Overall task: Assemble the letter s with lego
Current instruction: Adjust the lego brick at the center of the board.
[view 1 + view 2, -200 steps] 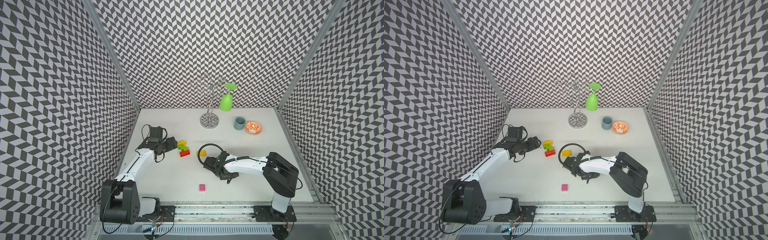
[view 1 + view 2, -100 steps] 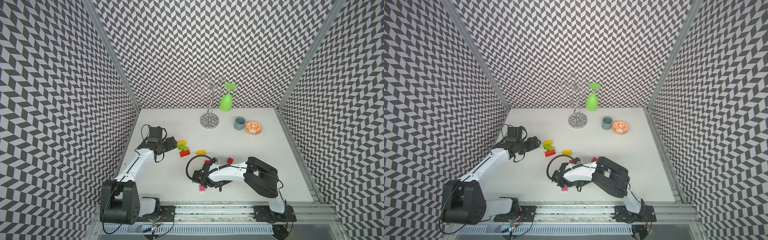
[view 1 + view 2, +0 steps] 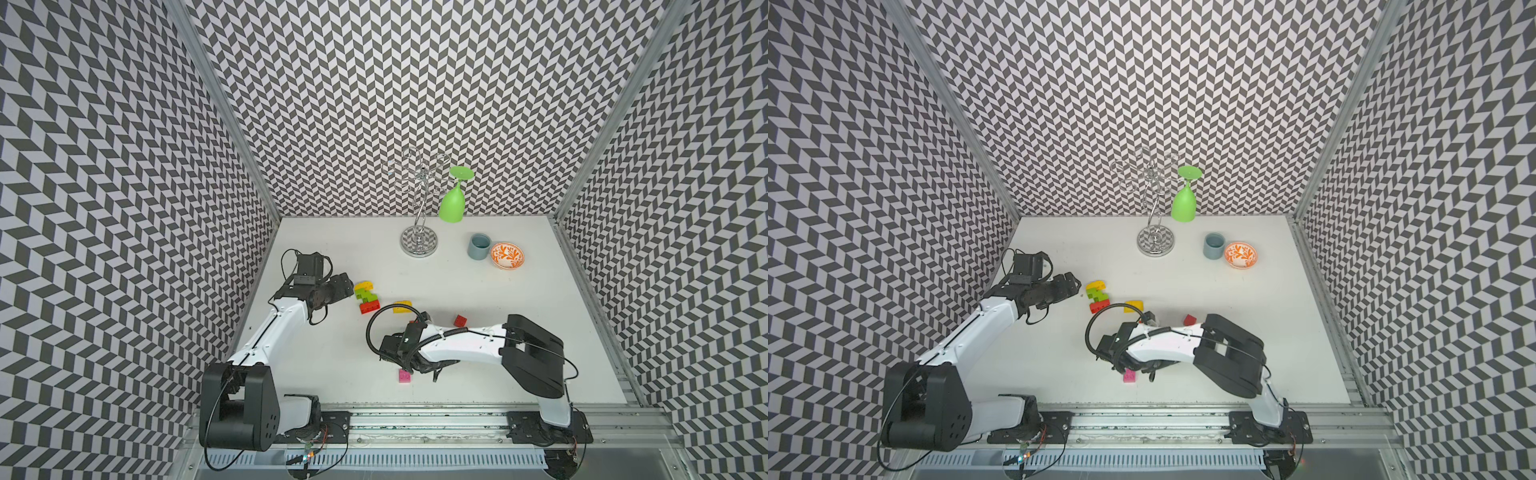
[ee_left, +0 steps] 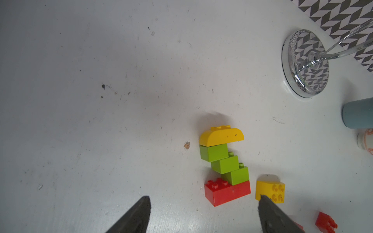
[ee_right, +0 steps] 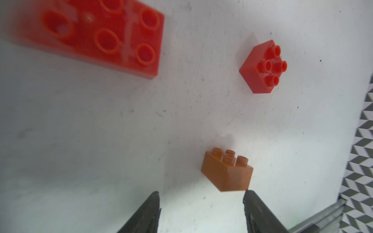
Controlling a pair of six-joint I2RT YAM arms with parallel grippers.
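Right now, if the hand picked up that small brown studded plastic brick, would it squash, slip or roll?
The small brown plastic brick is probably stiff: crisp, hard-looking edges. Its smooth sides might slip slightly. Flat faces make rolling unlikely.

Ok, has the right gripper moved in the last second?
Yes. In a top view the right gripper has swung toward the front rail, from near the loose yellow brick to right beside the pink brick.

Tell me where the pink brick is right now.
In both top views the pink brick lies alone on the table near the front rail, close beside the right arm at its wrist, well short of the yellow-green-red stack.
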